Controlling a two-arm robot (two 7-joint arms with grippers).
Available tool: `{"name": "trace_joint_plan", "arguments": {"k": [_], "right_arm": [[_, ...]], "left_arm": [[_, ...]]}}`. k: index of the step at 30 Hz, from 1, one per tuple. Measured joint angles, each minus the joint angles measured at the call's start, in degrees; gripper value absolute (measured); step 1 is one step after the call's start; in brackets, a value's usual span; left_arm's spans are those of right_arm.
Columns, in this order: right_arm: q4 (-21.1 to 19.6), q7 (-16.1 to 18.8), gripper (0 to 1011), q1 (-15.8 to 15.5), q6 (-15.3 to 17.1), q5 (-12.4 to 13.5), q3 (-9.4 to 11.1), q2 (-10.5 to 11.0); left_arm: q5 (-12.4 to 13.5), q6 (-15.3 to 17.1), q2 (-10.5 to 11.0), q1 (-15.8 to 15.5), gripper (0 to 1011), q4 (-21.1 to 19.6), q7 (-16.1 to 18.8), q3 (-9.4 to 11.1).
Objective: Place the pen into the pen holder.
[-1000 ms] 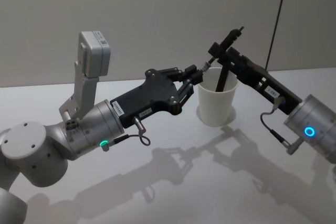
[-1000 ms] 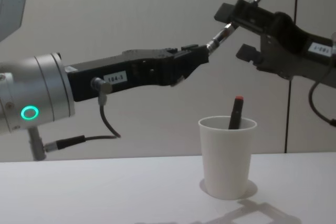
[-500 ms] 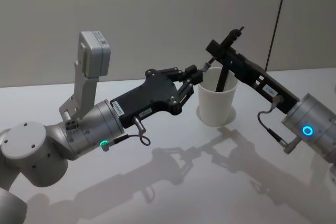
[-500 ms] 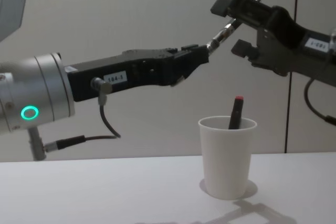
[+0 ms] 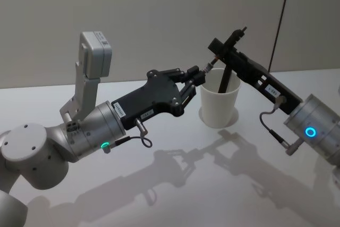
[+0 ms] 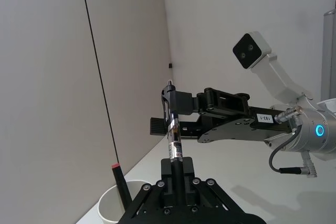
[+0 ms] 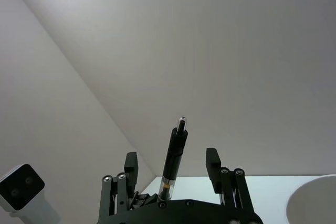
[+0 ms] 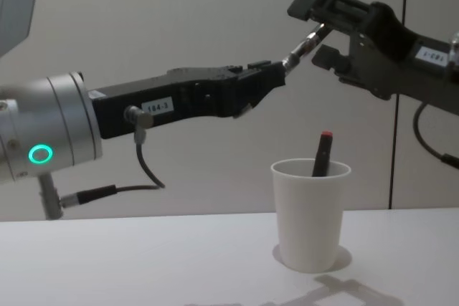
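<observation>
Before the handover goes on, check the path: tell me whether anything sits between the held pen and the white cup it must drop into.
Nothing visible blocks it. The left gripper holds the pen in the air above the pen holder, with the right gripper open around the pen's far end. The cup already holds a red-tipped pen leaning at one side; the rest of the mouth looks free.

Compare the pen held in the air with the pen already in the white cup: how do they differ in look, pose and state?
The held pen hangs in the air above the pen holder, clamped at one end by the left gripper, its other end between the open fingers of the right gripper. The cup pen leans inside the holder, untouched. The held pen has a clear, silvery barrel; the cup pen is dark with a red top. Both are slim and slanted.
</observation>
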Motion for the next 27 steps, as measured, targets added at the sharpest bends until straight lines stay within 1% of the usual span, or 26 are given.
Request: {"name": "trace_joint_plan", "arguments": {"k": [4,5,8,9,11,13,14,17,18,19,20,21,23,27], "right_arm": [[-0.05,-0.06,733,-0.02,-0.08,0.08,-0.05,0.0],[-0.05,-0.07,733,-0.02,-0.09,0.09,-0.05,0.0],[-0.07,-0.09,606,-0.02,-0.13,0.13,-0.07,0.0],[-0.08,-0.1,591,-0.02,-0.13,0.14,-0.07,0.0],[-0.09,-0.11,503,-0.02,-0.14,0.16,-0.09,0.0],[-0.1,-0.12,461,-0.02,-0.15,0.17,-0.1,0.0],[-0.11,-0.13,418,-0.02,-0.15,0.17,-0.11,0.0],[-0.13,-0.15,335,-0.02,-0.17,0.2,-0.14,0.0],[-0.13,-0.16,277,-0.02,-0.18,0.2,-0.14,0.0],[-0.14,-0.16,242,-0.02,-0.18,0.2,-0.15,0.0],[-0.14,-0.17,242,-0.02,-0.18,0.21,-0.15,0.0],[-0.17,-0.14,187,-0.01,-0.19,0.23,-0.17,0.0],[-0.2,-0.1,157,-0.02,-0.19,0.25,-0.18,0.0],[-0.2,-0.1,149,-0.02,-0.2,0.25,-0.18,0.0]], "left_arm": [[0.0,0.0,0.0,0.0,115,0.0,0.0,0.0],[0.0,0.0,0.0,0.0,115,0.0,0.0,0.0],[0.0,0.0,0.0,0.0,115,0.0,0.0,0.0],[0.0,0.0,0.0,0.0,115,0.0,0.0,0.0],[0.0,0.0,0.0,0.0,115,0.0,0.0,0.0],[0.0,0.0,0.0,0.0,115,0.0,0.0,0.0],[0.0,0.0,0.0,0.0,115,0.0,0.0,0.0],[0.0,0.0,0.0,0.0,114,0.0,0.0,0.0],[0.0,0.0,0.0,0.0,115,0.0,0.0,0.0],[0.0,0.0,0.0,0.0,115,0.0,0.0,0.0],[0.0,0.0,0.0,0.0,115,0.0,0.0,0.0],[0.01,0.0,0.0,0.0,116,0.0,0.01,0.0],[0.02,0.01,0.0,0.0,115,0.0,0.04,0.0],[0.03,0.01,0.0,0.0,115,0.0,0.04,0.0]]}}
